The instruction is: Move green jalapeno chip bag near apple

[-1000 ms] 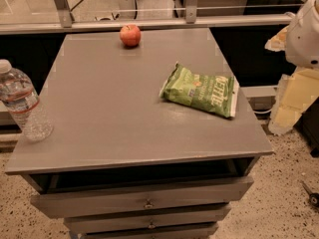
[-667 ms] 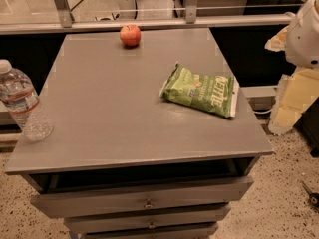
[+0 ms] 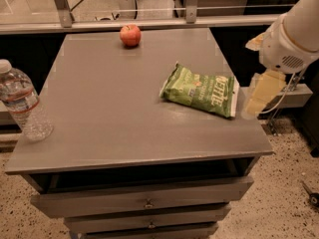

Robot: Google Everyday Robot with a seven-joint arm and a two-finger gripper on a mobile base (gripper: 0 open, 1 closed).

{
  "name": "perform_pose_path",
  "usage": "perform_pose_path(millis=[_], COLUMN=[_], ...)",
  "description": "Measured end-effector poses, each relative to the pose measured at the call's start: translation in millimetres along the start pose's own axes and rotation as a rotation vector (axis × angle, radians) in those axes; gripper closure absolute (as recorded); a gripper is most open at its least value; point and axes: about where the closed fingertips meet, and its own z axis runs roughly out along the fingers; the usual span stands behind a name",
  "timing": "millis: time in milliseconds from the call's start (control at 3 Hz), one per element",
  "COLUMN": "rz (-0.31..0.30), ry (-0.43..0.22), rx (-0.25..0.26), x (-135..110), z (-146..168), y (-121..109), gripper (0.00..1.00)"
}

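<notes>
The green jalapeno chip bag (image 3: 200, 89) lies flat on the right part of the grey table (image 3: 109, 118), with white lettering facing up. The apple (image 3: 130, 35), small and red, stands near the table's far edge, left of centre and well apart from the bag. My gripper (image 3: 261, 92) hangs from the white arm (image 3: 294, 36) at the table's right edge, just right of the bag and about level with it. It holds nothing that I can see.
A clear plastic water bottle (image 3: 21, 102) stands at the table's left edge. Drawers (image 3: 144, 200) sit under the tabletop at the front. A metal rail and glass partition (image 3: 149, 21) run behind the table. Speckled floor lies to the right.
The arm and gripper have moved left, closer to the table's right edge and the chip bag. The bag, apple and bottle have not moved.
</notes>
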Motion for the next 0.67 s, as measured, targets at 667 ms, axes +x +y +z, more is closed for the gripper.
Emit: perform_pose_path(millis=[667], rz=[0.057], ry=[-0.124], rx=[-0.011], x=[-8.8], z=[83.2], y=[-41.6], gripper=[0.00])
